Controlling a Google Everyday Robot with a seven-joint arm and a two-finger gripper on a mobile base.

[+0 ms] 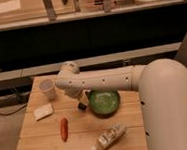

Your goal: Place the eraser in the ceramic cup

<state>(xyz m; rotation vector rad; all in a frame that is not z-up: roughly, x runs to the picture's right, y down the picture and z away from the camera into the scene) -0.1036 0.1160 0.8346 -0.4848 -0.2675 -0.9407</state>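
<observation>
The tool hangs low over the bench, just left of the green bowl, its jaws spread and gripping nothing. The eraser, a small dark block, lies on the bench right beneath it, partly hidden by the arm. To do this well, descend straight, straddle the block's narrow sides, close firmly, then lift clear before swinging left toward the ceramic cup, avoiding the bowl's rim.

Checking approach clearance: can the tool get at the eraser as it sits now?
Probably yes. The tool hangs just above the eraser, which lies on the table beside the green bowl. The bowl's rim is close on one side; the carrot and cream block lie clear.
</observation>
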